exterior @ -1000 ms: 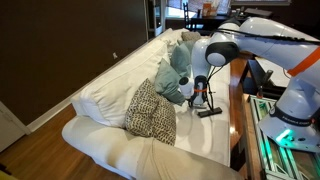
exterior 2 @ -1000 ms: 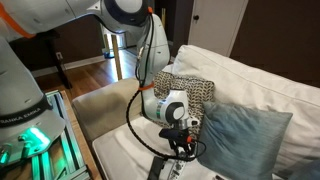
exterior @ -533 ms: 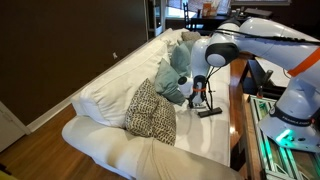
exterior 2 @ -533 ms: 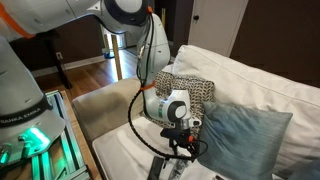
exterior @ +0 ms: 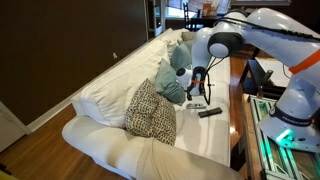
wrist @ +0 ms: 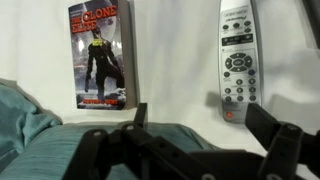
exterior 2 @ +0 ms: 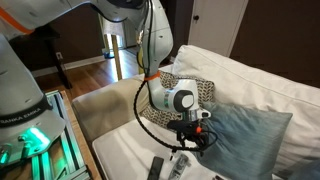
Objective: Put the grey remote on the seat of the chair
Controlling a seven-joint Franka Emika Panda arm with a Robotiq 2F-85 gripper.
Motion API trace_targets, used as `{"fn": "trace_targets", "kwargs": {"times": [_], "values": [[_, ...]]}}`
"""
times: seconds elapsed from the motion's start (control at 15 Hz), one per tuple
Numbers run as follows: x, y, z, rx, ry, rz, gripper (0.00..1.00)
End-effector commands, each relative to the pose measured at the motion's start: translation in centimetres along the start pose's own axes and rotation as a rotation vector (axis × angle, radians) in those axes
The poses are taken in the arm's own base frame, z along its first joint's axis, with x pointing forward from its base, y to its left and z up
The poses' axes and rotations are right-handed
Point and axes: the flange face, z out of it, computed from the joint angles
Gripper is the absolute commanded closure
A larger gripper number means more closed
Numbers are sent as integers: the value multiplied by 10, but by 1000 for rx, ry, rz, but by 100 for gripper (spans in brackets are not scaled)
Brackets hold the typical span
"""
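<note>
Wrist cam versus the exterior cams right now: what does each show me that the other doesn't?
Only the wrist view: the buttons of the grey remote, lying free on the seat of the chair, beside a book with a figure on its cover. The jaws are open and hold nothing. Only the exterior views: the patterned pillow, the black remote, the backrest and the arm. Shared: the grey remote, the teal pillow, the seat, and the gripper hovering above it.
</note>
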Motion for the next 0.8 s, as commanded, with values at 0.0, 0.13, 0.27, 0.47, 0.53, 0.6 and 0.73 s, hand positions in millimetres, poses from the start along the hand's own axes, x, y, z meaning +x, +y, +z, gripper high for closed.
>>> {"fn": "trace_targets", "kwargs": {"times": [0.0,0.13,0.27,0.47,0.53,0.6,0.73], "values": [[-12,13,-44,84,30,53,0],[-15,20,-67,138,42,57,0],[-19,26,-88,194,46,60,0],[-29,37,-114,263,-14,71,0],[-33,42,-121,278,-33,80,0],[-37,47,-129,289,-55,95,0],[-44,56,-144,298,-84,127,0]]}}
